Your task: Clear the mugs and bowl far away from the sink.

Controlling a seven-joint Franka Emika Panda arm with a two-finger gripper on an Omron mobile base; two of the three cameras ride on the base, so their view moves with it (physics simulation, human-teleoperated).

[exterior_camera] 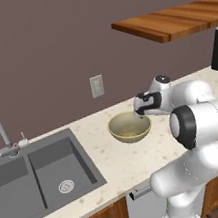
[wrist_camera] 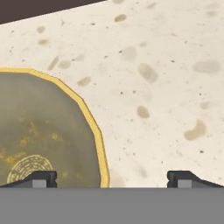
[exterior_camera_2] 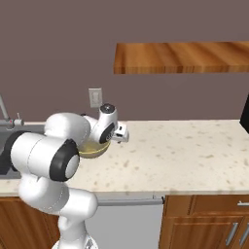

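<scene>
- Behind my counter stands a plain brown-mauve wall (exterior_camera: 34,48) carrying one pale outlet plate (exterior_camera: 97,85).
- A wooden shelf (exterior_camera_2: 185,57) hangs above.
- Speckled cream countertop (exterior_camera_2: 185,146) rests on wood cabinets (exterior_camera_2: 209,223).
- A silver dishwasher front (exterior_camera_2: 131,226) adjoins them.

The yellowish-tan bowl (exterior_camera: 129,127) sits upright on the speckled counter, near the dark double-basin sink (exterior_camera: 39,179).
</scene>
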